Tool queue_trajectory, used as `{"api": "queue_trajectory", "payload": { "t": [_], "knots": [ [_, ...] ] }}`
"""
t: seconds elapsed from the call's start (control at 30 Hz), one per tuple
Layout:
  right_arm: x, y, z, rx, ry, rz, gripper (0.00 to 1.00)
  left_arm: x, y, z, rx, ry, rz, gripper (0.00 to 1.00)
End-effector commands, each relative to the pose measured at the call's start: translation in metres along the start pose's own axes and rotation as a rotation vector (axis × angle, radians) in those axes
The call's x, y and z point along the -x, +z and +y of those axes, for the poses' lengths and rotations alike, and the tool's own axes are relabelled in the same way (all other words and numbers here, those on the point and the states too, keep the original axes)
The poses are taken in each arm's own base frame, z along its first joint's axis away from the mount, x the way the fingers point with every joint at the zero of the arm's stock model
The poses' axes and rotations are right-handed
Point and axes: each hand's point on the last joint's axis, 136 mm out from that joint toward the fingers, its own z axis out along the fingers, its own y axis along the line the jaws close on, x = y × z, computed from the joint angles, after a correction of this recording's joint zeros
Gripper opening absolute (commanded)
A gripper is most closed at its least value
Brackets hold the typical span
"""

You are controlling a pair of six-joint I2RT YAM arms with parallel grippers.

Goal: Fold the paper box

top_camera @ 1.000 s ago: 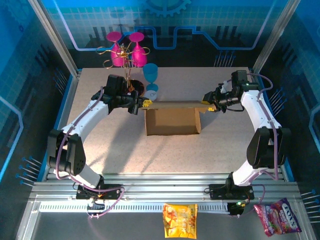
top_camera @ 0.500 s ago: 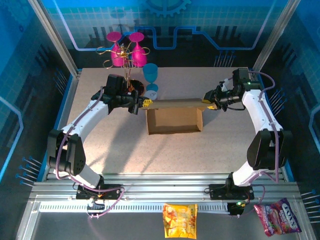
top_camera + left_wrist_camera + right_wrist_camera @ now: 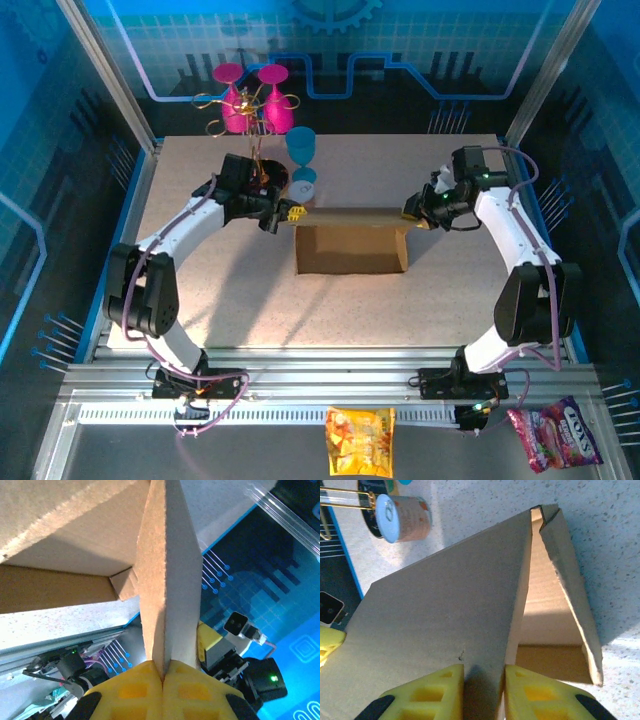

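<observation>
Clenched on cardboard from opposite ends, the left pincer [image 3: 285, 213] and the right pincer [image 3: 414, 208] each pinch 1 end of the long back flap [image 3: 350, 212] of the plain brown cardboard paper box [image 3: 350, 252]. The box sits on the speckled grey table [image 3: 200, 290] midway between the 2 arms, with its shallow tray open upward. In the left wrist view, 2 yellow ribbed pads [image 3: 135, 690] meet on the flap's thin edge. In the right wrist view, the matching pads [image 3: 440, 690] straddle the same panel, with the box's angled side wall [image 3: 570, 595] and hollow interior just beyond. Gripping both ends at once, I judge, keeps the long panel straight and roughly upright, so it can swing over the tray as a lid without buckling or dragging the tray askew. Past the box, near its far left corner, stands a small round tin with a pale blue lid [image 3: 303, 181]. Behind that is a blue plastic goblet [image 3: 301, 147], and farthest back are 2 pink wine glasses on a gold wire rack [image 3: 250, 100]. Compared with 1 second ago, the box lies slightly further right and nearer the arms' bases. The left arm's elbow has swung inward as its forearm reaches along, the right wrist has come in toward the centre, and the flap remains raised rather than folded down.
</observation>
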Motion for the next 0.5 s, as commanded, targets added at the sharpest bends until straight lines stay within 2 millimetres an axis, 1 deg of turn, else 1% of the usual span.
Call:
{"api": "queue_trajectory", "payload": {
  "t": [0.0, 0.13, 0.3, 0.4, 0.47],
  "knots": [
    [-0.009, 0.008, 0.007, 0.005, -0.085, 0.003, 0.25, 0.005, 0.008, 0.014, 0.062, 0.035, -0.012, 0.08],
    [-0.012, 0.018, 0.000, -0.025, -0.104, 0.010, 0.26, 0.013, 0.012, 0.030, 0.118, 0.043, -0.020, 0.17],
    [-0.016, 0.023, -0.007, -0.061, -0.130, 0.010, 0.26, 0.018, 0.012, 0.042, 0.172, 0.073, -0.036, 0.28],
    [-0.020, 0.026, -0.014, -0.093, -0.147, 0.018, 0.26, 0.022, 0.009, 0.052, 0.240, 0.104, -0.053, 0.34],
    [-0.023, 0.028, -0.019, -0.113, -0.157, 0.022, 0.26, 0.023, 0.008, 0.056, 0.267, 0.122, -0.058, 0.35]
  ]
}}
